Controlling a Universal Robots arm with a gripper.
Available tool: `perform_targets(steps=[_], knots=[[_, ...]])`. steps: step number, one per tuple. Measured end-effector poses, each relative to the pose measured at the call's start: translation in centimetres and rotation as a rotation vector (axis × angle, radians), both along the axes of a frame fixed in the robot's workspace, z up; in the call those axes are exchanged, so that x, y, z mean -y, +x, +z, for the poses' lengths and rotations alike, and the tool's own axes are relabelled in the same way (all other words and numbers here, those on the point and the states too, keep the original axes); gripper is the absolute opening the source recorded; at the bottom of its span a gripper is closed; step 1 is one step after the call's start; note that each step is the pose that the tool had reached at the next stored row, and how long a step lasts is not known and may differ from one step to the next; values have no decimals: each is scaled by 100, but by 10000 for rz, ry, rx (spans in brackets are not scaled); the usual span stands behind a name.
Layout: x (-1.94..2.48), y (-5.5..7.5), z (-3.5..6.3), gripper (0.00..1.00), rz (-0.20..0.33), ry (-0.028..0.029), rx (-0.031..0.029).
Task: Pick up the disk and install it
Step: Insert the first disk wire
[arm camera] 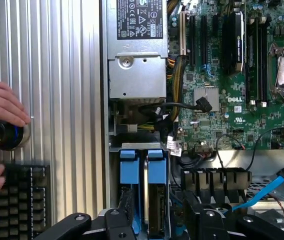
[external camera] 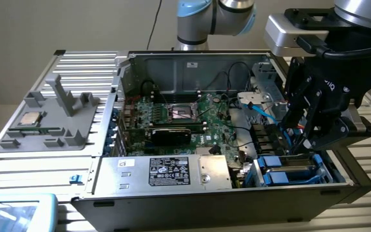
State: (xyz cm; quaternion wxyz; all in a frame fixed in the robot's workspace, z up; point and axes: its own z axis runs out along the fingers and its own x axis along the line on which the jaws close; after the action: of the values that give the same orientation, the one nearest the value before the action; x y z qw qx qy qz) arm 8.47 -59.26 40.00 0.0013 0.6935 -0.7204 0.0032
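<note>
The disk (external camera: 287, 170) stands on edge in the drive bay at the front corner of the open computer case, on the exterior view's right. Its blue bracket tabs (arm camera: 141, 169) stick up out of the bay, with the grey metal body (arm camera: 156, 205) between them. My gripper (external camera: 299, 145) hangs just above the bay with its black fingers (arm camera: 119, 222) on either side of the disk. The jaws stand open: one finger is close to the disk's side and the other is well clear of it.
A big silver box with a black label (external camera: 172, 171) sits beside the bay. The motherboard (external camera: 185, 116) and its cables fill the case. A blue cable (arm camera: 267, 190) runs near the fingers. A grey fixture with a CPU chip (external camera: 29, 118) lies outside. A person's hand (arm camera: 2, 105) rests near a keyboard (arm camera: 17, 197).
</note>
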Motion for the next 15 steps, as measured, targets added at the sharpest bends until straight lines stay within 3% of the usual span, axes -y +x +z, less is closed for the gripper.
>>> perform_targets(steps=[6,11,15], knots=[[-2,7,0,52,1,1,1],[-19,140,0,52,0,1,1],[-60,241,0,52,0,-13,1]])
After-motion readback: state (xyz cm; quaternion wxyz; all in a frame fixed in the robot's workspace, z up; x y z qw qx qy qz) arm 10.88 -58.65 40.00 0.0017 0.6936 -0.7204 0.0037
